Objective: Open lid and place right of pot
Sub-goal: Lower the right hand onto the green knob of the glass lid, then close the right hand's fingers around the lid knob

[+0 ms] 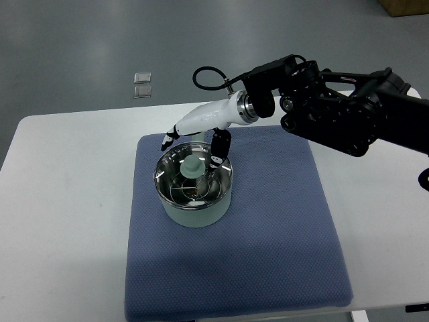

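right robot hand (201,134) hovered open, holding nothing | lid (193,176) sat on pot (196,189), its knob at 6 o'clock from my fingertips (left arm unseen) | judged: descend.

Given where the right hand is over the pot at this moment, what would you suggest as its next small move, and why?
Probably lower the right hand slightly and bring it slightly away from the robot, so its fingers can close on the lid's knob. The glass lid is on the pot, and the hand sits above the rim nearest the robot, its fingers spread and holding nothing, just short of the knob.
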